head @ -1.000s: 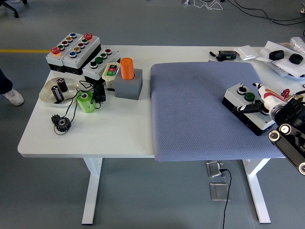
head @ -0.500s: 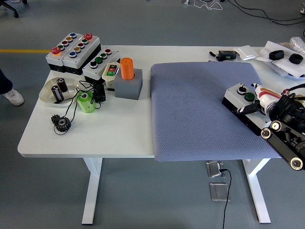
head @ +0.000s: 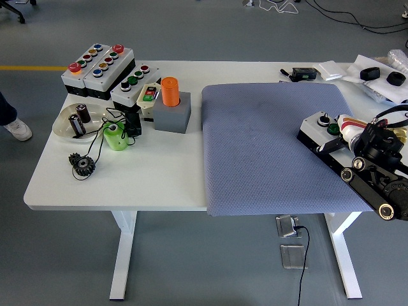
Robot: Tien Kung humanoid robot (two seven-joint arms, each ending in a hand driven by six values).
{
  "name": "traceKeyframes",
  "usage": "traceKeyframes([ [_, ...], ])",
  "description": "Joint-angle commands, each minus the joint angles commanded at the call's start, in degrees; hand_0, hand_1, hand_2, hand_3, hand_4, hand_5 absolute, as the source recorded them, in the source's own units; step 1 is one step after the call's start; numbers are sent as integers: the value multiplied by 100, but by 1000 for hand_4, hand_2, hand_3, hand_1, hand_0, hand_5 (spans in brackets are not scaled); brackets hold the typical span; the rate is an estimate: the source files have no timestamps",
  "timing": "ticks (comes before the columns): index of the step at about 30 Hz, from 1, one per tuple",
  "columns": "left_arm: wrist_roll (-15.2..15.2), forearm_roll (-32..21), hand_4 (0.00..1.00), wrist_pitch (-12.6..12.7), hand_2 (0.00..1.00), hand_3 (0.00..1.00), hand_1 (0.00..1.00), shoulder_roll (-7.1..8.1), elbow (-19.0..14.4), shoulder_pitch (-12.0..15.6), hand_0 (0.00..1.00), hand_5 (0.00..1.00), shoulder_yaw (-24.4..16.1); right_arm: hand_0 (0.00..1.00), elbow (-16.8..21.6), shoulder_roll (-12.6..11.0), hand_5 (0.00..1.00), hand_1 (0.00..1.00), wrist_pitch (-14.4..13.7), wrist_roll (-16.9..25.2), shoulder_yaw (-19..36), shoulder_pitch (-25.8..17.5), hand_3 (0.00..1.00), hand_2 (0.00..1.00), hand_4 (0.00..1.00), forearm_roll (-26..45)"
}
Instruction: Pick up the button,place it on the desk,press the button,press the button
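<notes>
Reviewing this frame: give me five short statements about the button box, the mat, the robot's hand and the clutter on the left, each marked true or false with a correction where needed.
1. The button box lies on the grey mat. True.
2. The right hand is at the button box. True.
3. The orange cylinder lies flat on the mat. False: it stands upright in a grey block, left of the mat.
4. The left arm reaches over the table. False: no left arm is in view.
5. A green cup stands near the clear dish on the table's left part. True.
</notes>
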Motion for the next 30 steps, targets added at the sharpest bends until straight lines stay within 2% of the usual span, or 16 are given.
traceKeyframes([
  [1,-4,-10,370,-1,726,537,696,0,0,-5,672,976,8,574,-10,-13,268,519,-27,10,-49,24,743,591,911,-18],
  [2,-6,-16,368,-2,725,536,697,0,0,-13,672,973,9,342,-15,-34,138,349,-92,34,-128,62,578,437,807,-49],
  [5,-9,-24,368,-1,725,536,697,0,0,-26,672,973,0,342,-18,-73,138,349,-128,71,-248,127,578,437,807,-41],
  [7,-18,-81,368,-1,725,536,697,0,0,-34,672,973,44,342,-15,-120,138,349,-53,100,-349,196,578,437,807,-35],
  [8,-22,-105,366,0,726,534,697,0,0,-38,673,972,60,124,-14,-153,99,114,-15,127,-426,235,384,262,763,7],
  [13,-27,-135,366,2,726,534,697,0,0,-40,673,972,85,124,135,-379,99,114,37,404,-805,363,384,262,763,161],
  [14,-28,-133,364,2,726,533,697,0,0,-40,673,969,82,53,171,-413,2,31,27,453,-847,374,353,224,661,176],
  [19,-28,-100,364,1,726,533,697,0,0,-41,673,969,41,53,794,-1004,2,31,-166,1460,-1577,594,353,224,661,525],
  [20,-28,-97,364,1,726,534,697,0,0,-41,673,967,38,36,847,-1055,2,7,-192,1638,-1642,622,348,205,612,554],
  [22,-25,-76,364,-1,726,534,697,0,0,-40,673,967,27,36,1095,-1314,2,7,-316,2122,-1953,743,348,205,612,779],
  [25,-21,-60,364,-1,726,534,697,0,0,-35,673,967,25,36,1243,-1488,2,7,-355,2821,-2223,846,348,205,612,1032],
  [26,-19,-54,363,0,725,533,697,0,0,-31,673,965,23,50,1277,-1549,2,2,-448,3081,-2410,937,353,192,423,1105],
  [30,-16,-48,363,-2,725,533,697,0,0,-25,673,965,31,50,1173,-1569,2,2,-712,4050,-2945,1181,353,192,423,1083],
])
